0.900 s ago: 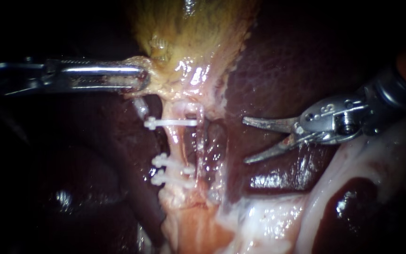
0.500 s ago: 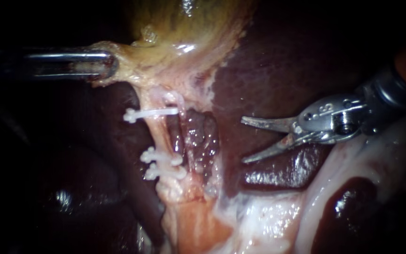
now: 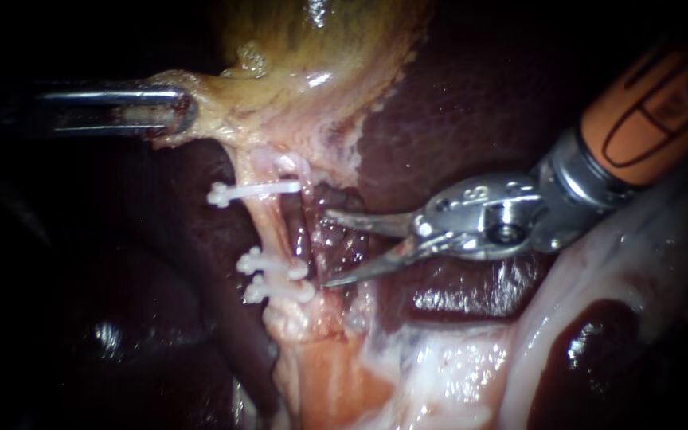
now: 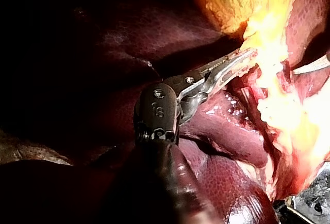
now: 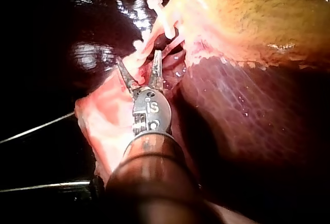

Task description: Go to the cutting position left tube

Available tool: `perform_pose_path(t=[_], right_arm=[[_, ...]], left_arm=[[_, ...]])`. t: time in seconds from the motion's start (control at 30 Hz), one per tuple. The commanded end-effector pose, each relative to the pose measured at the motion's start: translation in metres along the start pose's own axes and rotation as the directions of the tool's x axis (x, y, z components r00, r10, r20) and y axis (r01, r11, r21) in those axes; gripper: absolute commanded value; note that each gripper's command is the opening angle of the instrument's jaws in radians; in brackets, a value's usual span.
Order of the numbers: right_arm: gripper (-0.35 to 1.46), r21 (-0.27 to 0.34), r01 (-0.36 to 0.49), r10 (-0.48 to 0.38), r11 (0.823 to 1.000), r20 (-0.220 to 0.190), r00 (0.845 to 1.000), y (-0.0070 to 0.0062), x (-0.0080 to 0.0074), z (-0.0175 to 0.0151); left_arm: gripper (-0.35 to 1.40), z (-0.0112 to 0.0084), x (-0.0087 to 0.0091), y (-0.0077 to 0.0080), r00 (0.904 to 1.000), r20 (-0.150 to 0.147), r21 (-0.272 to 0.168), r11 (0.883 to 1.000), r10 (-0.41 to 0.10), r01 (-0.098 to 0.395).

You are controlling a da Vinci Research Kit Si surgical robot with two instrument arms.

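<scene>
Holding your right instrument (image 3: 326, 248) jaws spread at mid-frame, you should bite the soft, slippery left tube (image 3: 271, 231) between its clips (image 3: 274, 272).

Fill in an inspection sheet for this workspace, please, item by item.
surface: dark red, wet liver under everything.
job's things: pale pink left tube carries three white plastic clips, one upper and two lower.
clutter: nothing seen.
instruments: left instrument, jaws shut on the edge of the yellow gallbladder; right instrument, blades open, tips close beside the tube between upper and lower clips, contact unclear.
cables: two thin bright lines beside the right instrument's shaft, kind unclear.
surroundings: dark, nothing seen.
</scene>
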Motion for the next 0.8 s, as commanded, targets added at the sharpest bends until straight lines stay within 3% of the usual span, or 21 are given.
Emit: perform_pose_path(t=[0.03, 0.23, 0.47, 0.6, 0.8], right_arm=[[1.43, 0.005, -0.003, 0.003, 1.0, 0.004, 1.0, 0.0001, -0.0001, 0.0004], [1.43, 0.018, -0.027, 0.027, 0.999, 0.01, 1.0, 0.0014, -0.0012, 0.0028], [1.43, 0.038, -0.053, 0.052, 0.998, 0.019, 0.998, 0.0039, -0.0025, 0.0055], [1.43, 0.069, -0.078, 0.076, 0.995, 0.031, 0.997, 0.0049, -0.0022, 0.0075], [1.43, 0.124, -0.11, 0.11, 0.986, 0.013, 0.994, 0.0052, -0.0011, 0.011]], left_arm=[[-0.35, 0.0, 0.0, 0.0, 1.0, 0.0, 0.001, 1.0, 0.0, 0.0], [-0.35, 0.0001, -0.0001, 0.0002, 1.0, -0.001, 0.002, 1.0, 0.0, 0.0], [-0.35, 0.0002, -0.0001, 0.0003, 1.0, -0.002, 0.006, 1.0, 0.0, 0.0], [-0.35, 0.0003, -0.0001, 0.0004, 1.0, -0.002, 0.007, 1.0, 0.0, 0.0], [-0.35, 0.0003, -0.0001, 0.0004, 1.0, -0.003, 0.007, 1.0, 0.0, 0.0]])
